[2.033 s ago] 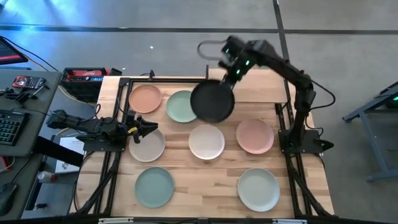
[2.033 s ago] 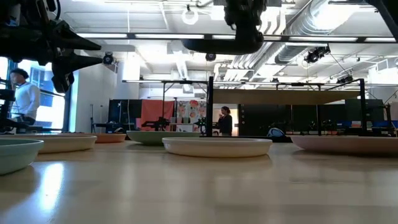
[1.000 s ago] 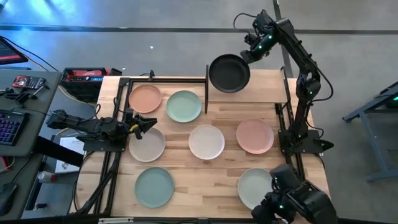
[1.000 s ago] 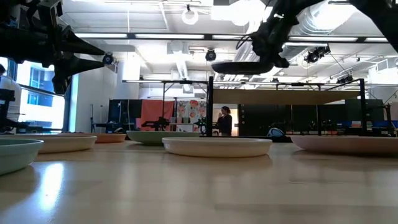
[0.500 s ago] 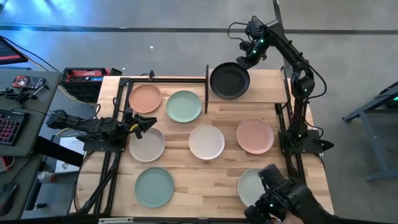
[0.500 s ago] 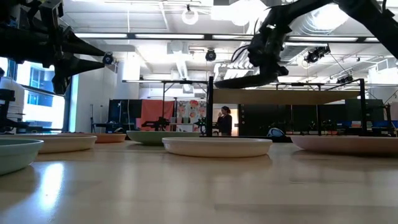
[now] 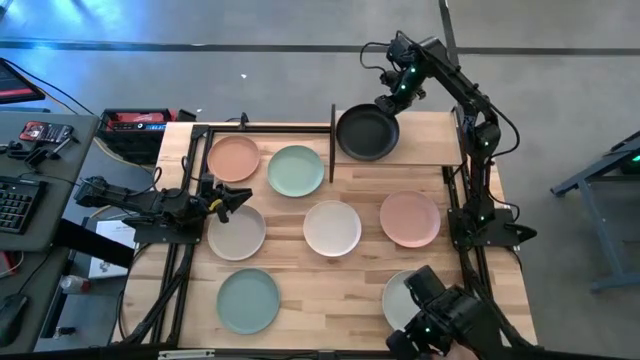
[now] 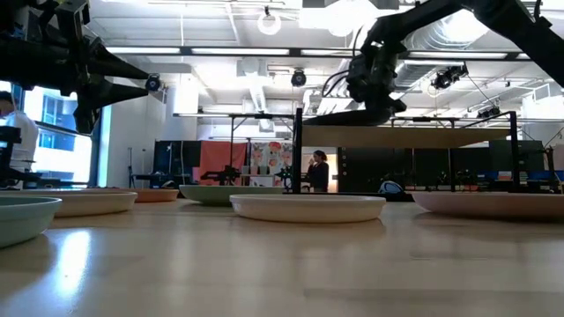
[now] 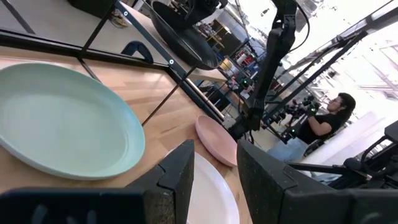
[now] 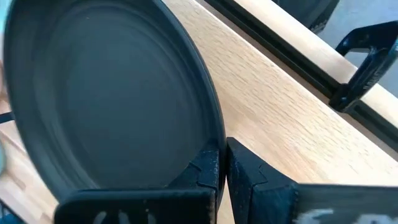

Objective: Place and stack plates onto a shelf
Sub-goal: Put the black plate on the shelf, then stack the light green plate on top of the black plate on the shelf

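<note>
Right gripper (image 7: 388, 101) pinched on the rim of the black plate (image 7: 366, 133), holding it over the left end of the shelf (image 7: 425, 140), just above the board. Left gripper (image 7: 238, 200) parted, holding nothing, above the beige plate (image 7: 236, 233). Mint plate (image 7: 296, 170) and cream plate (image 7: 332, 228) flat on the tabletop.

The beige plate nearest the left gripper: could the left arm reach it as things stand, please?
Probably yes. The left gripper is open and empty right above the beige plate's far rim, with nothing between them. The right gripper is busy holding the black plate.
</note>
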Tool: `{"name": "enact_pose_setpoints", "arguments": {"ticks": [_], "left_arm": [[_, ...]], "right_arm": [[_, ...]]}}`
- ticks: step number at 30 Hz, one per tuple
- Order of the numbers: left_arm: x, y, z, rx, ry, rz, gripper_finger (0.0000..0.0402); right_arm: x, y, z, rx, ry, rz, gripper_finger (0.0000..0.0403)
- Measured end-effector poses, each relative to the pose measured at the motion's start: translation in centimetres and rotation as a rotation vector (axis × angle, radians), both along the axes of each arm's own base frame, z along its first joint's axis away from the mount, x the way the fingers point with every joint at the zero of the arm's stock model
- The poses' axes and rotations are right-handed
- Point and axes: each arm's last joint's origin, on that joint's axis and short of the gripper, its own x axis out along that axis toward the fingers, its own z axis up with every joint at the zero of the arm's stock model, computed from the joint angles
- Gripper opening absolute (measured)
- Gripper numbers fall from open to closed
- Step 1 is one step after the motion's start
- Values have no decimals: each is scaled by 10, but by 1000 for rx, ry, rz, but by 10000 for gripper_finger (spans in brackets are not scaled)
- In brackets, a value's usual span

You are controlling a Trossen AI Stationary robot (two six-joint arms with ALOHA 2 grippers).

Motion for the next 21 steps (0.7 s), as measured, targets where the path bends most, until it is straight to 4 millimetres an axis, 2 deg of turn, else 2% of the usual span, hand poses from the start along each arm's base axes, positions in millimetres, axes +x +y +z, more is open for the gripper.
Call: {"name": "enact_pose_setpoints", "arguments": {"ticks": [6, 15, 21], "left_arm": [[0, 0, 0, 0, 0, 0, 110], [0, 0, 0, 0, 0, 0, 110], [0, 0, 2, -26, -24, 1, 110]], "right_arm": [[1, 0, 0, -21, 26, 13, 12], [1, 1, 0, -20, 25, 10, 83], [-5, 2, 8, -14, 3, -49, 94]]}}
